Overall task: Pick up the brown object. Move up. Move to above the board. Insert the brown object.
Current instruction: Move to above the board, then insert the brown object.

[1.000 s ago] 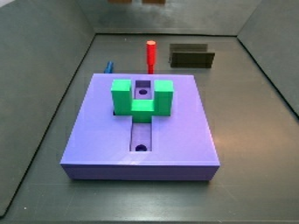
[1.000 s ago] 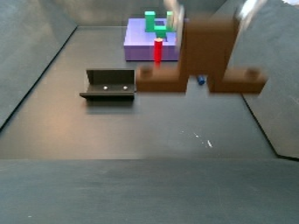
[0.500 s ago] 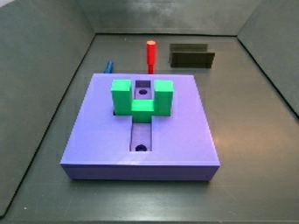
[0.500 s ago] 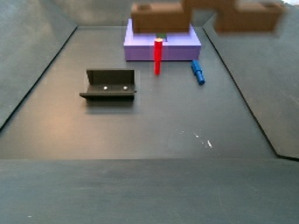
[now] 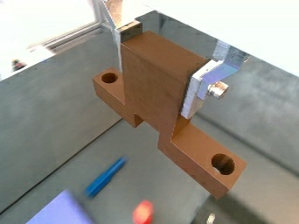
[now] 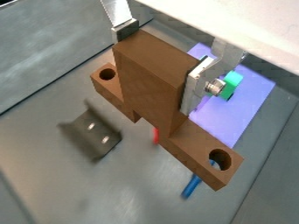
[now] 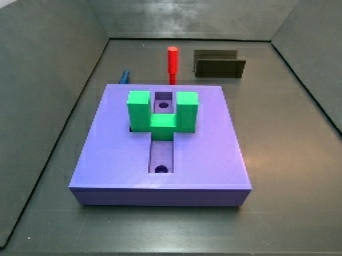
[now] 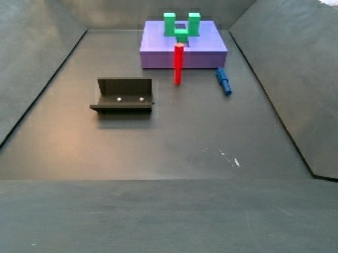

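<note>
My gripper (image 5: 160, 63) is shut on the brown object (image 5: 162, 92), a T-shaped piece with a hole at each end of its crosspiece; it shows in both wrist views (image 6: 158, 92). The silver fingers (image 6: 201, 85) clamp its thick bar on both sides, high above the floor. The lavender board (image 7: 163, 140) with its green U-shaped block (image 7: 163, 110) and central groove lies on the floor in both side views (image 8: 184, 44). In a wrist view part of the board (image 6: 239, 109) shows below and beyond the piece. The gripper and piece are out of both side views.
A red upright peg (image 7: 173, 62) stands beside the board's end. A blue pen-like piece (image 8: 223, 80) lies on the floor near the board. The dark fixture (image 8: 125, 96) stands apart from the board. Grey walls enclose the floor.
The brown object and gripper have risen: a second ago they were in the upper part of a side view, half a second ago they were at its top edge, now they are out of it.
</note>
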Controlling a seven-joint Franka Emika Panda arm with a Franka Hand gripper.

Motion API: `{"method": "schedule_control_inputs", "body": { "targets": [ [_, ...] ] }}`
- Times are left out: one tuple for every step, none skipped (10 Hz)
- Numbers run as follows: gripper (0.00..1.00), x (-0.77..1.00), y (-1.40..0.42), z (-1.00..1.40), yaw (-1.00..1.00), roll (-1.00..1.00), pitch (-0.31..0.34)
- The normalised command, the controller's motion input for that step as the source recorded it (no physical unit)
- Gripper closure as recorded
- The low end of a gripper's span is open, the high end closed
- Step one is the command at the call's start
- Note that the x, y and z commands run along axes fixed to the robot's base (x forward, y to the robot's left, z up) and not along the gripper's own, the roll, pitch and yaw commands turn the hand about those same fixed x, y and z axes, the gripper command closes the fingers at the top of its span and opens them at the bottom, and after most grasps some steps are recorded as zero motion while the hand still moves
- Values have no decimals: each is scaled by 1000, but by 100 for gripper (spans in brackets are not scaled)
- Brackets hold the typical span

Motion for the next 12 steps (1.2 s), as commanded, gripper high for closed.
{"method": "schedule_control_inputs", "body": {
  "targets": [
    [100,88,-1400,139,4,5,21],
    [100,90,-1400,145,11,7,37],
    [100,97,-1400,152,0,-13,50],
    [100,121,-1400,154,9,3,85],
    [100,159,-1400,155,12,17,113],
    [100,232,-1400,168,9,8,151],
    [100,137,-675,97,9,23,163],
    [100,96,-173,40,7,36,154],
    [100,0,0,0,-9,0,0],
    [100,0,0,0,-454,-73,-10],
    [100,0,6,0,-580,-130,-23],
    [100,0,6,0,-729,-151,-23]
  ]
}}
